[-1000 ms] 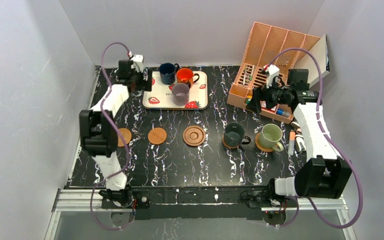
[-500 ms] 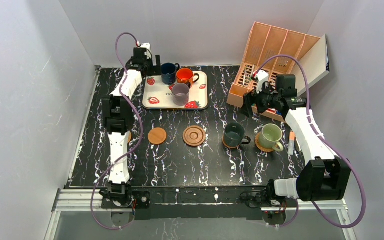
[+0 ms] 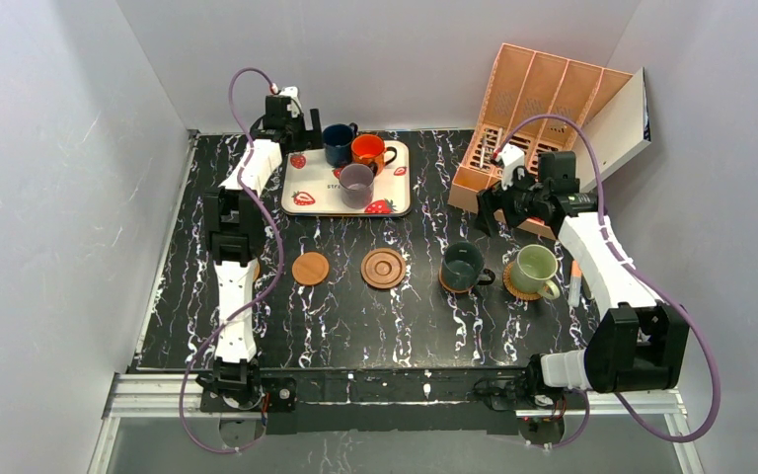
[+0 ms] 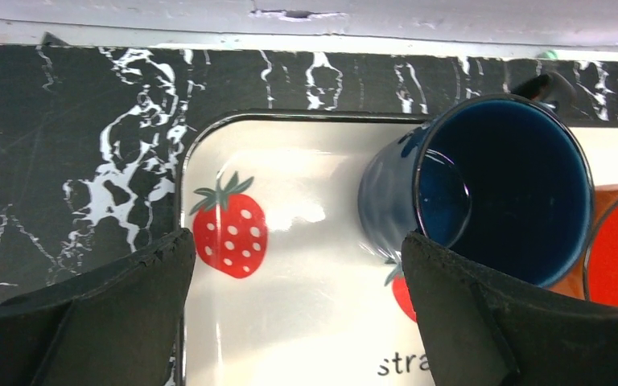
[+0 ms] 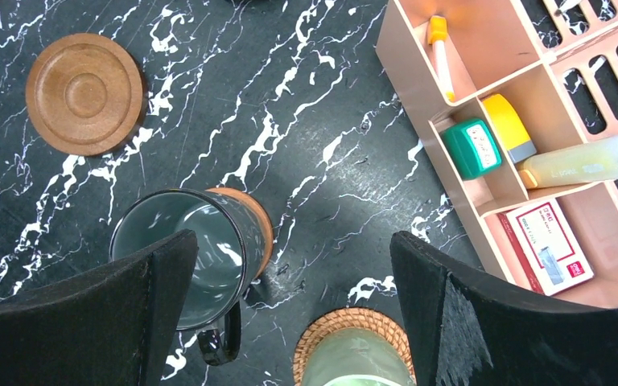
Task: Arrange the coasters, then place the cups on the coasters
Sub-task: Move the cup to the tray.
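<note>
On the white strawberry tray (image 3: 308, 202) stand a navy cup (image 3: 336, 144), an orange-red cup (image 3: 366, 150) and a mauve cup (image 3: 356, 185). My left gripper (image 3: 308, 129) hangs open over the tray's far left corner. In the left wrist view its fingers (image 4: 96, 314) straddle bare tray (image 4: 298, 322), with the navy cup (image 4: 491, 185) just right of them. A smooth coaster (image 3: 310, 268) and a ringed coaster (image 3: 383, 268) lie bare. The grey-green cup (image 3: 462, 265) and the pale green cup (image 3: 534, 268) each sit on a coaster. My right gripper (image 3: 485, 208) is open above them, and both cups (image 5: 181, 257) (image 5: 354, 363) show below it.
A pink desk organizer (image 3: 538, 109) with small stationery stands at the back right, close to my right gripper. A marker (image 3: 575, 283) lies right of the pale green cup. Another coaster (image 3: 253, 270) peeks out behind my left arm. Walls close in on three sides.
My left arm has stretched out and carried its gripper to the tray's far left corner beside the navy cup. My right gripper has sunk a little, still close to the organizer. Both stay open.
</note>
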